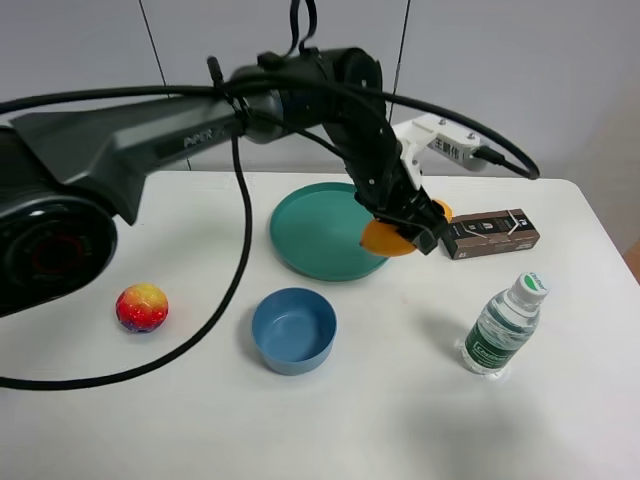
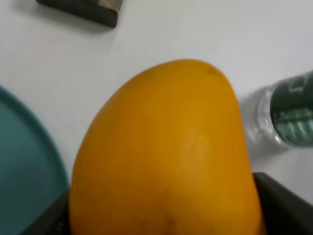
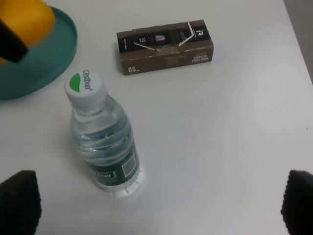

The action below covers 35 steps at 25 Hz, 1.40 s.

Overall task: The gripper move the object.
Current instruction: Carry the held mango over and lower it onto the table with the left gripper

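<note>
Orange-yellow and smooth, the mango point(image 1: 385, 240) is being grasped by the left hand point(image 1: 408, 224), whose black fingers point(image 2: 286, 208) are pressing against the fruit from both sides. The dark grey arm is reaching across from the left side of the exterior view and is holding the fruit over the right-hand rim of the teal plate point(image 1: 300, 235), on the side facing the brown carton point(image 1: 490, 233). In the left wrist view the mango is filling most of the picture, with the plate's edge showing on one side of it and bare worktop point(image 1: 400, 420) beneath, so the fruit is looking lifted rather than resting. I cannot tell whether it is touching the plate.

The carton is lying flat just beside the plate, near the far right edge of the worktop. A water bottle point(image 1: 502, 327) with a white cap and green label is standing upright nearer the front, well apart from the carton. A blue bowl point(image 1: 293, 330) is sitting just in front of the plate, not touching it. A round red and yellow ball-like fruit point(image 1: 142, 307) is resting on its own at the left, well apart from the bowl.

The right hand point(image 3: 159, 205) is hanging released in front of the bottle, its two black fingertips point(image 3: 19, 200) spread wide and gripping nothing.
</note>
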Each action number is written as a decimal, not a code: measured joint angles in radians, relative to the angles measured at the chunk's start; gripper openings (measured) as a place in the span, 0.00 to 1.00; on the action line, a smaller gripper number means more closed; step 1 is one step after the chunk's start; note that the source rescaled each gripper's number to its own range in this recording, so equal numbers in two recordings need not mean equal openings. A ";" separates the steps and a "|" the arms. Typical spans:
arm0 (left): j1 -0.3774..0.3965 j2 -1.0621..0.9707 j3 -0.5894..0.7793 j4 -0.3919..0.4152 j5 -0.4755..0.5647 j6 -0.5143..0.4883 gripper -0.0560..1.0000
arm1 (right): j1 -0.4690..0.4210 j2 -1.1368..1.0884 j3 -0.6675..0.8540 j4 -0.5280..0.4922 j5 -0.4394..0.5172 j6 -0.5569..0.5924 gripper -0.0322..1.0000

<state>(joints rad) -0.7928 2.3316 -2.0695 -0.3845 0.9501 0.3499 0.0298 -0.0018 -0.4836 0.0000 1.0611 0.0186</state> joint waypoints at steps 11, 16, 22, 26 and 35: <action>-0.026 0.113 0.000 -0.063 -0.192 -0.166 0.08 | 0.000 0.000 0.000 0.000 0.000 0.000 1.00; -0.047 0.129 -0.001 -0.043 -0.269 -0.152 0.08 | 0.000 0.000 0.000 0.000 0.000 0.000 1.00; -0.062 0.165 -0.001 -0.040 -0.272 -0.058 0.08 | 0.000 0.000 0.000 0.000 0.000 0.000 1.00; -0.061 0.171 -0.001 -0.035 -0.285 0.023 0.08 | 0.000 0.000 0.000 0.000 0.000 0.000 1.00; -0.061 0.204 -0.001 -0.036 -0.349 0.094 0.08 | 0.000 0.000 0.000 0.000 0.000 0.000 1.00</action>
<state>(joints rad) -0.8539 2.5352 -2.0706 -0.4203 0.6008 0.4441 0.0298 -0.0018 -0.4836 0.0000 1.0611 0.0186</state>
